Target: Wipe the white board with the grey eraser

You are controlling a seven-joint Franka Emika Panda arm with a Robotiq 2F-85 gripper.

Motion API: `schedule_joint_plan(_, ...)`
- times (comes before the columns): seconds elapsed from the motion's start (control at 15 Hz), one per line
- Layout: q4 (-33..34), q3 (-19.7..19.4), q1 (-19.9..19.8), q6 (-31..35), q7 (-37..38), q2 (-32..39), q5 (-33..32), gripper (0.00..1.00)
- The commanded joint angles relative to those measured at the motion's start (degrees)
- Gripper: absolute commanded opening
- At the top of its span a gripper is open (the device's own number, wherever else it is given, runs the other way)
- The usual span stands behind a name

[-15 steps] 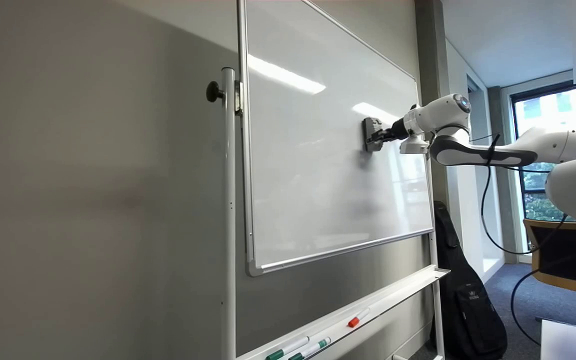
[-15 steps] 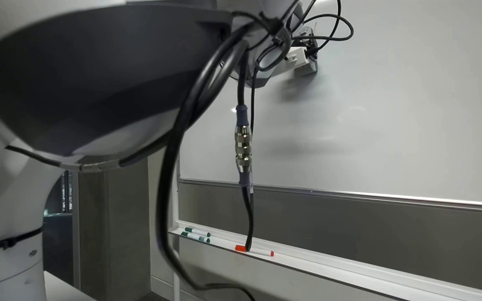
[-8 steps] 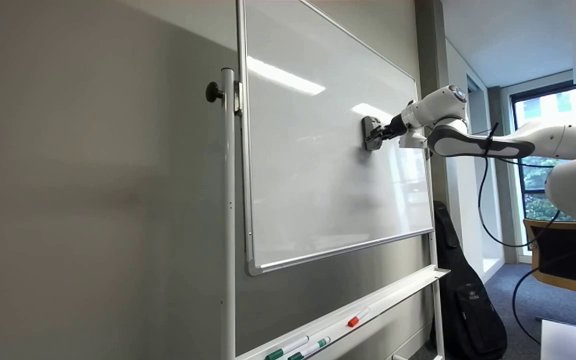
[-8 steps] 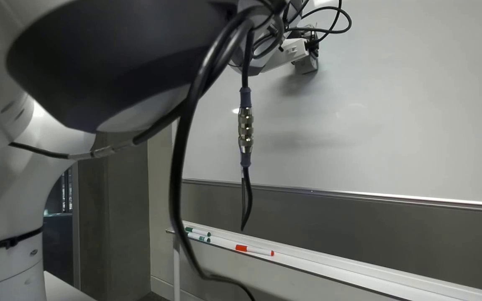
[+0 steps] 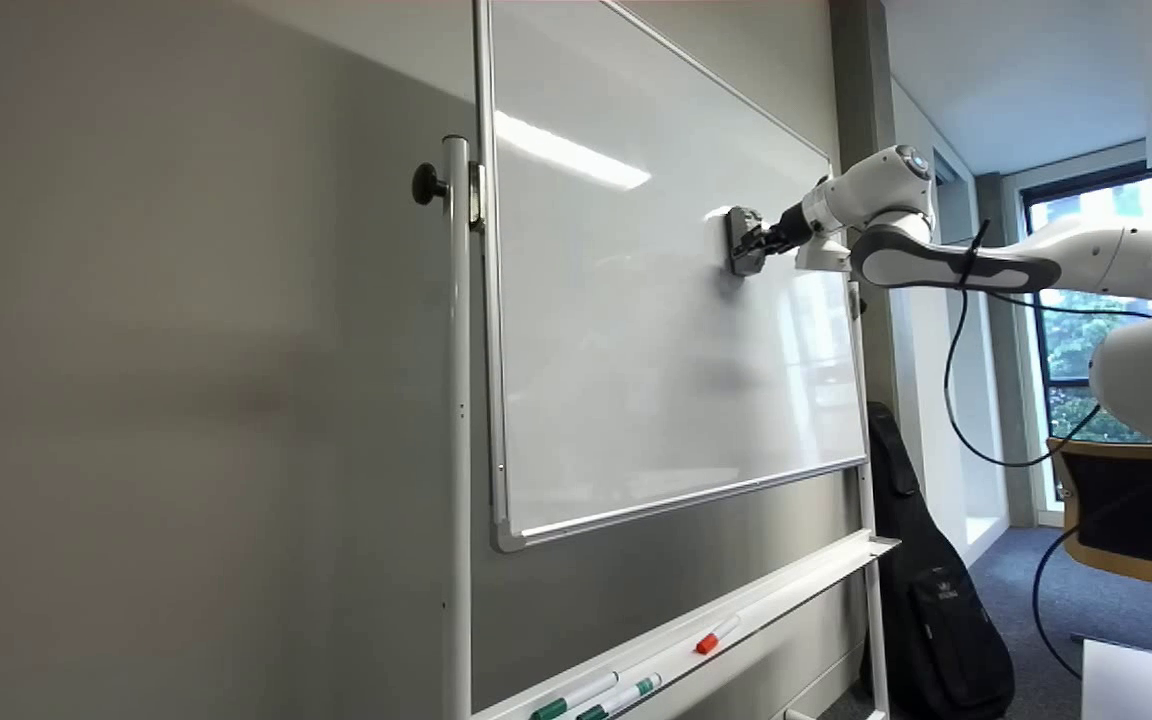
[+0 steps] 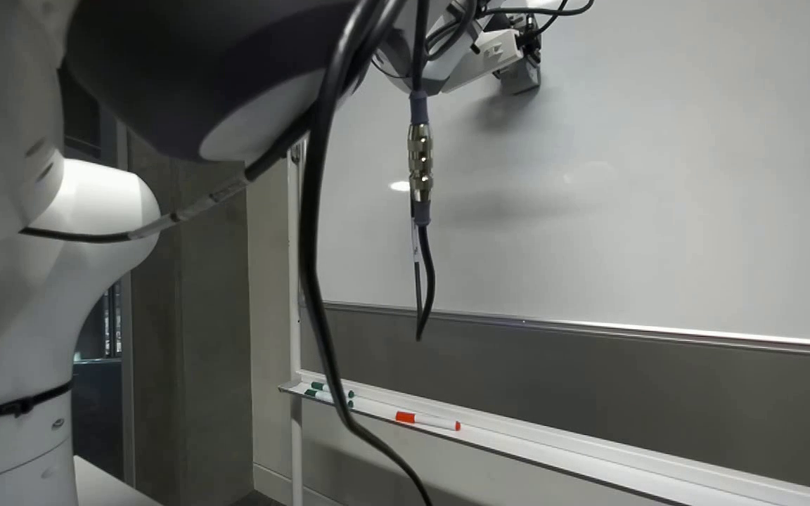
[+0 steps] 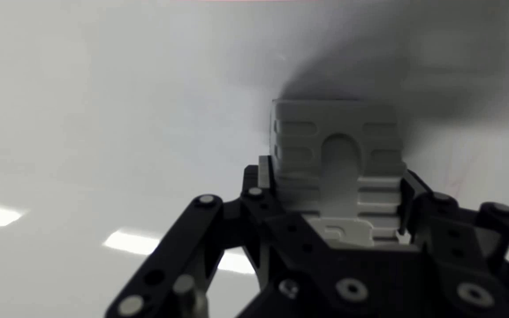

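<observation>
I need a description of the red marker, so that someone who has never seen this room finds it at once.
Find the big white board, then the narrow white tray below it. The red marker lies there, away from two green markers; it alone is red-capped.

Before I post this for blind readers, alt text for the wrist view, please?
Black jaws grip a grey eraser by its sides in front of the glossy white board, which mirrors bright light strips at lower left.

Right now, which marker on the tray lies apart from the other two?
The red-capped marker: it lies alone farther along the tray, while the two green-capped markers lie side by side near one end.
</observation>
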Motion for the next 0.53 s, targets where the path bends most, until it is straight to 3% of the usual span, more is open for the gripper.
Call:
schedule_joint_plan(0.0,8.80,1.06,4.98,0.79,-1.12,5.61,1.70,0.38)
schedule_joint_plan(0.47,8.58,-2.57,4.66,2.06,-0.58,6.25,1.30,0.38)
